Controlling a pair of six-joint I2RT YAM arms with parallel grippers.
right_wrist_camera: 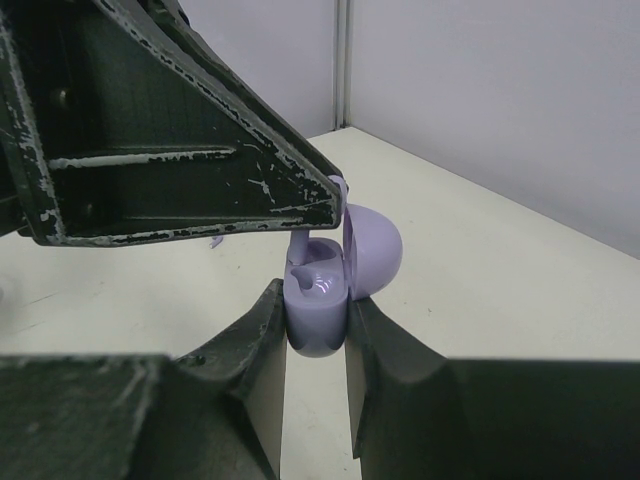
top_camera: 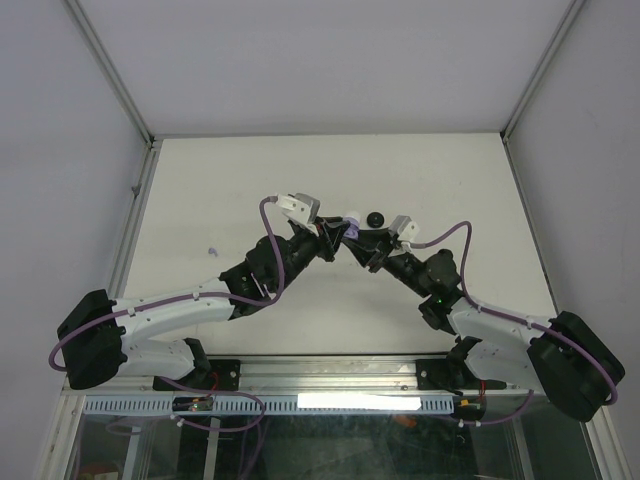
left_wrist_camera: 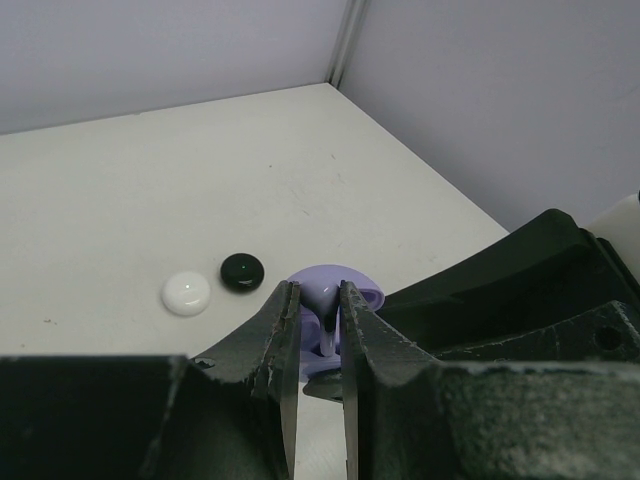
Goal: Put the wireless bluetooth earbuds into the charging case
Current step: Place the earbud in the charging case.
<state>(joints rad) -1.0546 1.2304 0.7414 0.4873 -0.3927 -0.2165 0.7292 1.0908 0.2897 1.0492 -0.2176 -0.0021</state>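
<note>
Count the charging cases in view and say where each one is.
3. The lavender case, lid open, is clamped in the right gripper; the black case and the white case lie side by side on the table. Others may be hidden behind the arms.

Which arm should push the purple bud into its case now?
Left. The left hand pinches the lavender earbud right over the open case, which the right hand holds steady.

The off-white table (left_wrist_camera: 120,180) carries 3 things: a white disc (left_wrist_camera: 186,293) just beside a black disc (left_wrist_camera: 242,271), and a small purple earbud off to the left.
</note>
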